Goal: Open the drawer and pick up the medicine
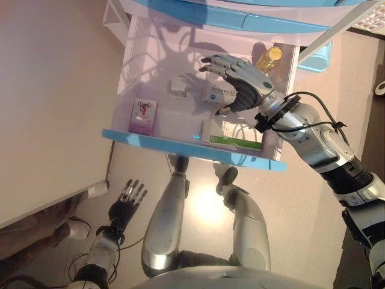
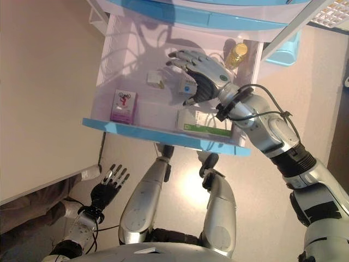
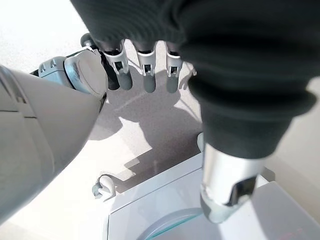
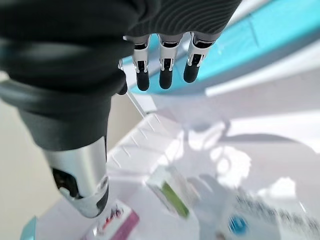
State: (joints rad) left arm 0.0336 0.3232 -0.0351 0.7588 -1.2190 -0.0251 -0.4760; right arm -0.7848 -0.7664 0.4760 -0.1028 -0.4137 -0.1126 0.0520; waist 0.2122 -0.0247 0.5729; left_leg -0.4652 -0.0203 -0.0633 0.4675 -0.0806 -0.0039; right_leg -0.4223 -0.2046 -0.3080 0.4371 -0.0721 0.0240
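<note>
The drawer (image 1: 194, 148) is being held open already. The right hand (image 1: 239, 81) is being kept over the blue-and-white medicine box (image 1: 218, 93) w/ fingers spread, nothing gripped. The box is at risk of being pushed sideways & missed. The left hand (image 1: 125, 201) is being left low, open.

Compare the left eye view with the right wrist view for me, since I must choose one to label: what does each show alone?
Only the left eye view shows the yellow-capped bottle, the drawer's blue front and the left hand, hanging low and open. Only the right wrist view shows the right hand's straight fingers from close behind. Both show the open drawer with the pink box, the blue-and-white box and the right hand above them.
</note>
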